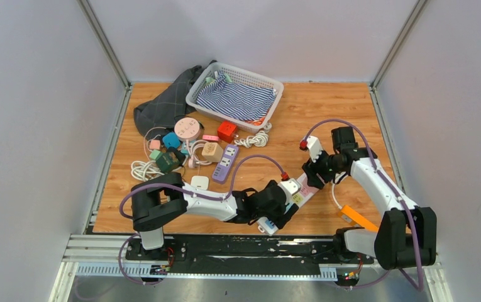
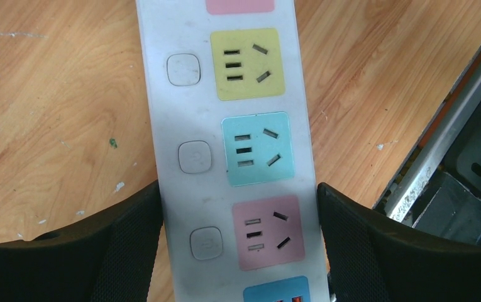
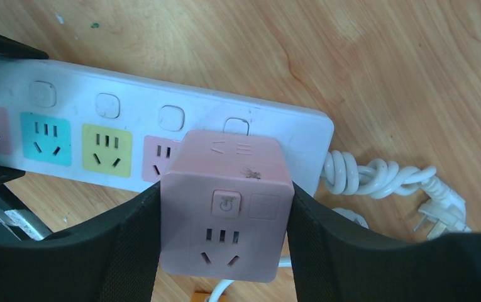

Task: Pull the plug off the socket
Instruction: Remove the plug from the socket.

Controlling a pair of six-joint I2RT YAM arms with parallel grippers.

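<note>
Right, the long white power strip with its coloured sockets (image 2: 187,113) is lying slantwise close to the near edge of the wooden desk (image 1: 326,107), a little right of the middle, and both arms are meeting over it. The left gripper (image 2: 237,195) is straddling the strip's near half. Its black fingers (image 2: 124,239) are pressing against both long sides, spread only as wide as the strip itself. I'm reading that as an anchor, pinning the strip so it does not lift with the pull.

The pink cube-shaped plug adapter (image 3: 225,170) is sitting in the last socket at the strip's far end, just beside where the white twisted cord (image 3: 376,176) is leaving the casing. The right gripper (image 3: 225,201) is clamping it, one padded finger (image 3: 131,245) flat on each side face. So the cube is gripped but not yet pulled free. Its base looks seated on the strip, though from this angle I can't rule out a small gap.

As for writing, there is little. The cube's square button (image 3: 226,205) is showing a power symbol, and faint embossed marks on its top face are too small to read. The strip is showing yellow, blue and pink socket panels, each with a blank switch beside it. No brand name is showing anywhere.
</note>
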